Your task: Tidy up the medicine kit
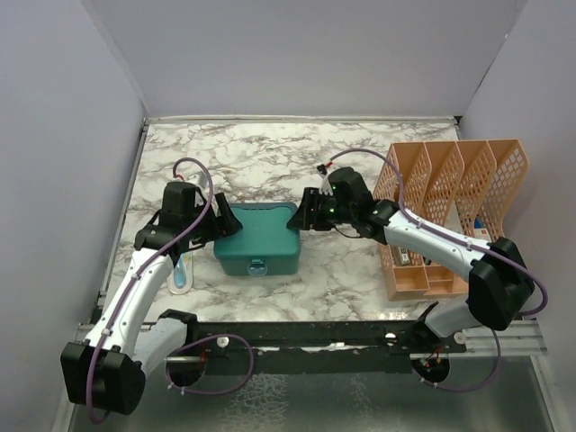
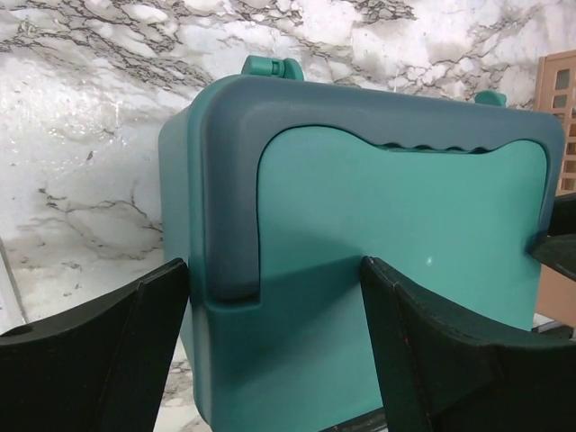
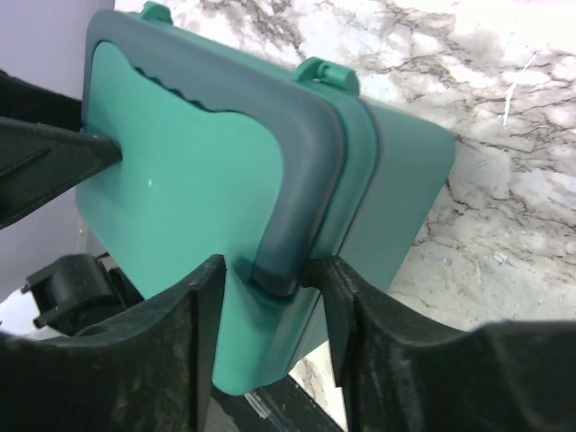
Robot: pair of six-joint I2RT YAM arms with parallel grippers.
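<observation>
The medicine kit (image 1: 256,238) is a teal-green box standing on the marble table with its lid down. My left gripper (image 1: 220,220) is at its left end; in the left wrist view the jaws (image 2: 270,270) stand wide apart, straddling the kit (image 2: 378,225) at its near corner. My right gripper (image 1: 301,211) is at the kit's right end. In the right wrist view its jaws (image 3: 270,270) are partly open, straddling the lid's grey rim at a corner of the kit (image 3: 180,180). The insert tray is hidden.
An orange mesh file rack (image 1: 450,216) stands at the right, close behind my right arm, with small items in its bottom. A light blue slim object (image 1: 183,270) lies on the table left of the kit, under my left arm. White walls enclose the table.
</observation>
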